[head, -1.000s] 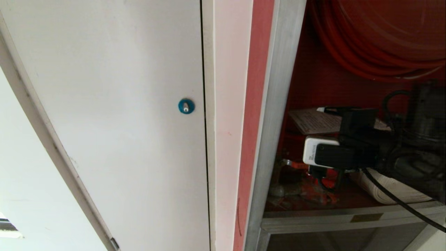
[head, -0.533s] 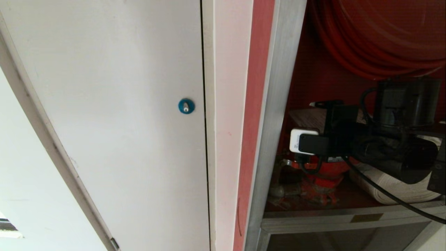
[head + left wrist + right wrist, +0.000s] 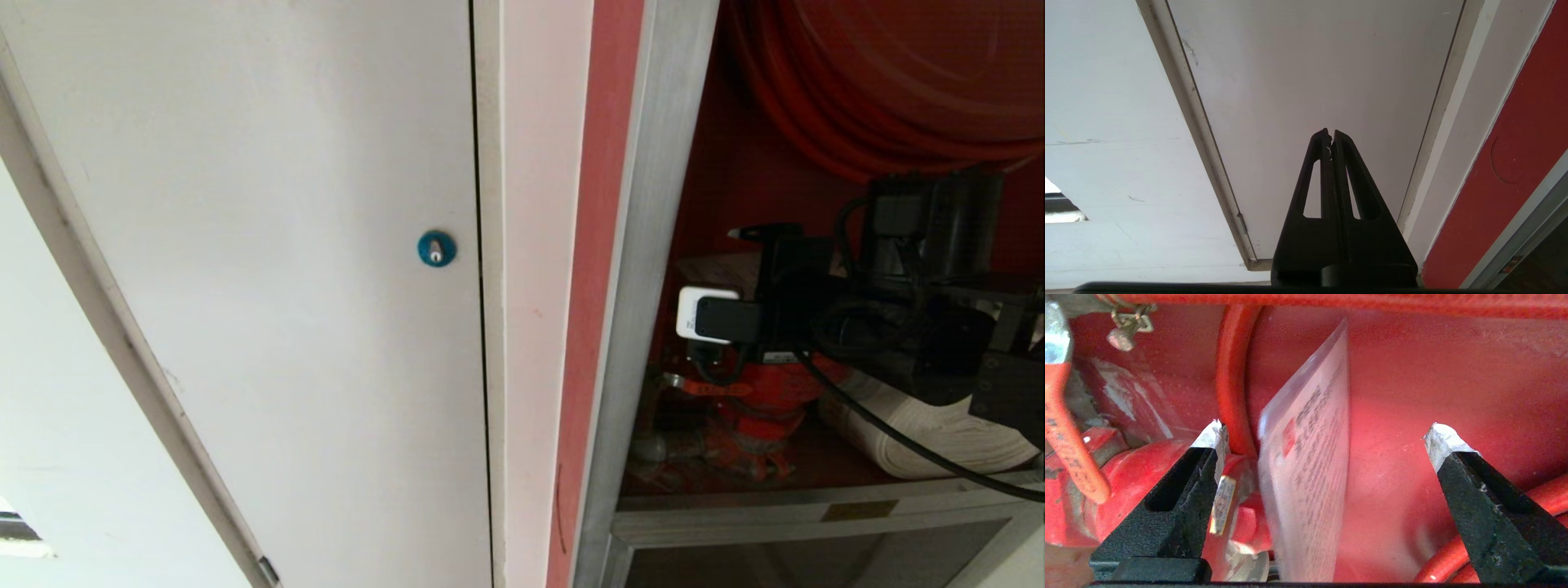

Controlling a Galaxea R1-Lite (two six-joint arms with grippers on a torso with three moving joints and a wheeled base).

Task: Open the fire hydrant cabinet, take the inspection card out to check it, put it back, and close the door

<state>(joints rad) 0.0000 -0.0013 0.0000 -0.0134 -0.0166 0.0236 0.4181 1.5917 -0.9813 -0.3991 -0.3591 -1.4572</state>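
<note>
Building corridor: wall-mounted fire hydrant cabinet (image 3: 645, 245)

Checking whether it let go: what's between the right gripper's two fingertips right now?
The inspection card, at a slant in the gap of the open right gripper, touching neither fingertip; red cabinet wall lies behind. The right wrist view shows it.

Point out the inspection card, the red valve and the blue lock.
inspection card (image 3: 1306, 473): right wrist view, printed face.
red valve (image 3: 763, 400): head view, body.
blue lock (image 3: 436, 248): head view, round face.
</note>
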